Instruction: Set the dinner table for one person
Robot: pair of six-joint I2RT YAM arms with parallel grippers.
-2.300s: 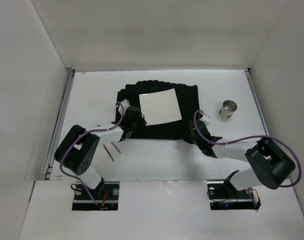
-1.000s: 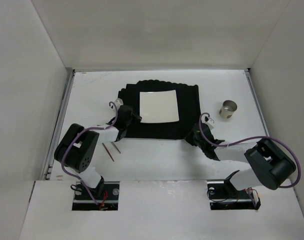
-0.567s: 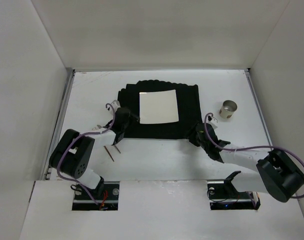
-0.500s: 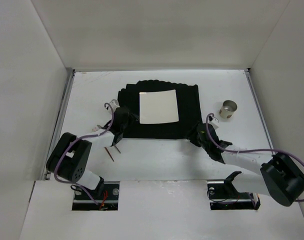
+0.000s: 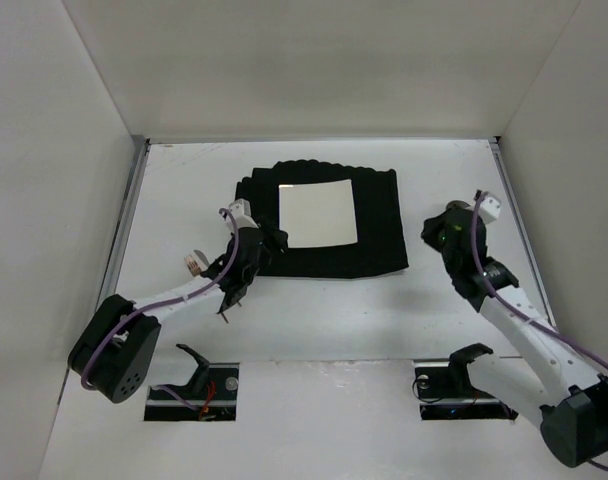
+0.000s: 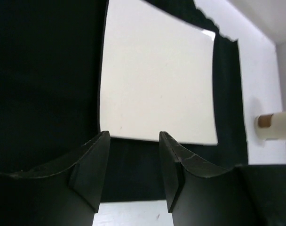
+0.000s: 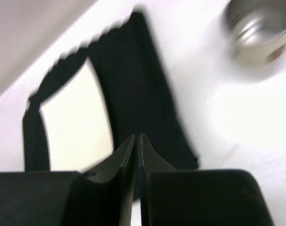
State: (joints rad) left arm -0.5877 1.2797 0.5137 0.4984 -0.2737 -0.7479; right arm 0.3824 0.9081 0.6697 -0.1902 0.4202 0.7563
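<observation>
Right gripper (image 7: 137, 137), fingers pressed together and empty, above the white dinner table (image 5: 324, 310); a metal cup (image 7: 253, 30) stands at its 1 o'clock, seemingly nearer this arm. Left gripper (image 6: 133, 136), spread and empty, faces the square plate (image 6: 157, 80) on the black mat (image 6: 44, 84) at 12 o'clock.

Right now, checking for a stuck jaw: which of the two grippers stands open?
The left gripper, over the black mat: its fingers stand apart. The right gripper, near the metal cup, is shut.
</observation>
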